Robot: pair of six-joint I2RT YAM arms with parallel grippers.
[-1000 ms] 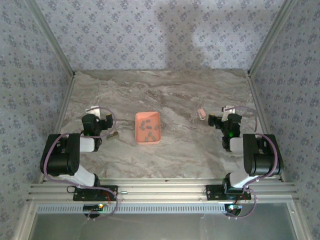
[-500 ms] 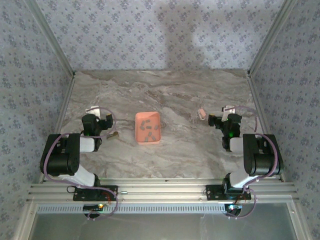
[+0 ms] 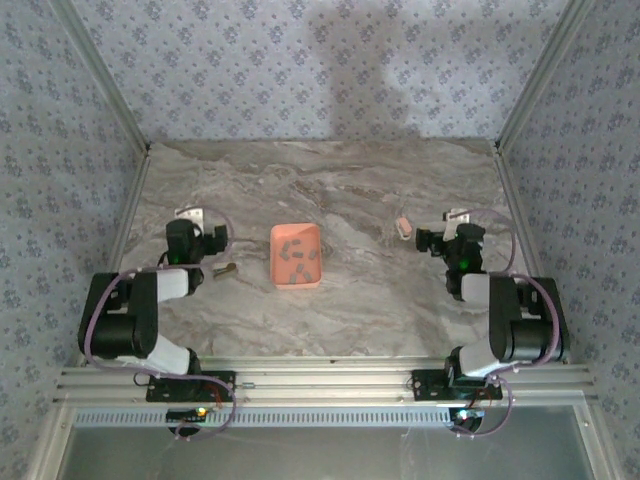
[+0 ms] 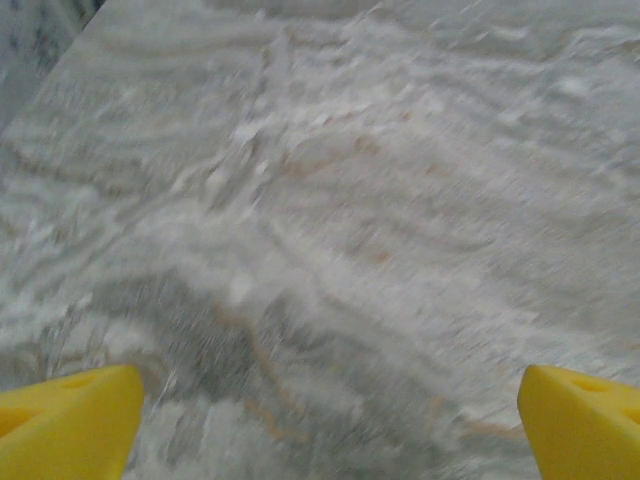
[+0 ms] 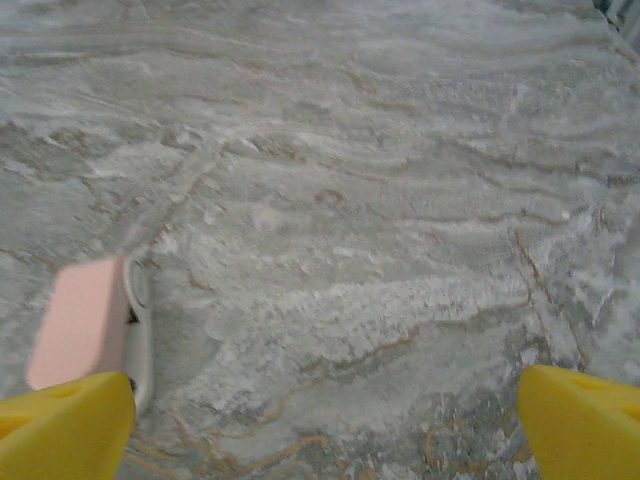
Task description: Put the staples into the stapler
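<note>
Left gripper (image 4: 330,415), wide open and empty, has shifted slightly. Right gripper (image 5: 325,415), open and empty, faces stapler (image 5: 78,322). Loading not begun.

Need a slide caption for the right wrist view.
Open right gripper hovers over grey marble table; small pale pink and white stapler lies near one finger.

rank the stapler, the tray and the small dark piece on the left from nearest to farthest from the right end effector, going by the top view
1. stapler: just left of the right end effector.
2. tray: mid-table.
3. dark piece: far left side.
</note>
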